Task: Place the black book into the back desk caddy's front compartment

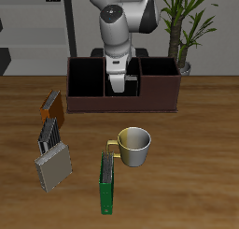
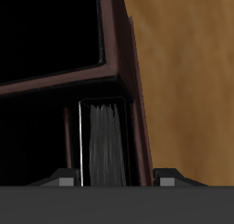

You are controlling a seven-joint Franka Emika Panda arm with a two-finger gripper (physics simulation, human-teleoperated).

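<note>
Wooden tabletop (image 1: pixel 201 149) out front, a potted plant (image 1: pixel 185 22) at the back, and the arm is down over the back desk caddy (image 1: pixel 154 93). In the wrist view the black book (image 2: pixel 102 141) stands upright, pale page edges showing, between the two open fingers (image 2: pixel 66 180). The book sits in the front compartment (image 2: pixel 69 136), a narrow cell with dark brown walls, close against one partition. From the front camera the hand (image 1: pixel 119 81) hangs at the caddy's middle cells, hiding the book. Nearer the front edge: a mug (image 1: pixel 134 146), a green book (image 1: pixel 107 183) just beside it, an orange-brown book (image 1: pixel 52 106), and a grey book (image 1: pixel 54 164).
</note>
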